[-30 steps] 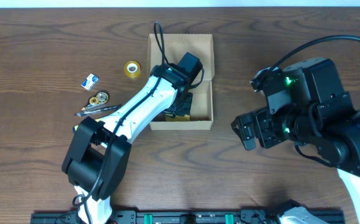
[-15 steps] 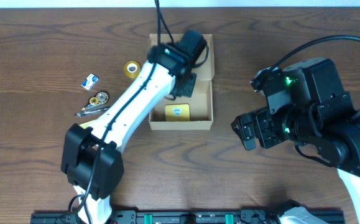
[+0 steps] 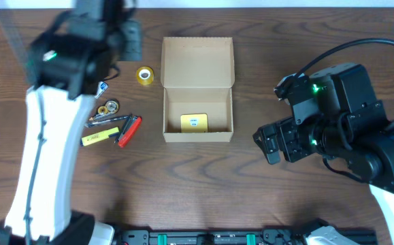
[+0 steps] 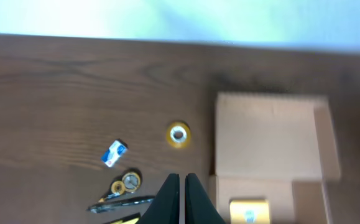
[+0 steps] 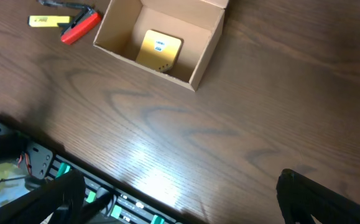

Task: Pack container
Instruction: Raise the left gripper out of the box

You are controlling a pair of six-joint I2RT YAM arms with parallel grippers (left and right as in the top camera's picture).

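Note:
The tan cardboard container (image 3: 197, 64) stands at the table's centre with its flap lid open toward the far side. A cream-yellow pad (image 3: 194, 122) lies inside it. The container also shows in the left wrist view (image 4: 270, 130) and the right wrist view (image 5: 198, 59). My left gripper (image 4: 181, 185) is shut and empty, raised high above the table left of the container, blurred in the overhead view (image 3: 130, 37). My right gripper (image 3: 271, 143) is open and empty, right of the container.
Left of the container lie a yellow tape roll (image 3: 143, 75), a small blue-white item (image 3: 101, 87), gold rings (image 3: 108, 107), a dark pen (image 3: 105, 119), a yellow highlighter (image 3: 100, 136) and a red item (image 3: 130, 131). A rail runs along the near table edge (image 5: 105, 193).
My left arm has pulled out of the container, risen and swung to the far left. The yellow pad stays in the container. The highlighter and red item are now uncovered.

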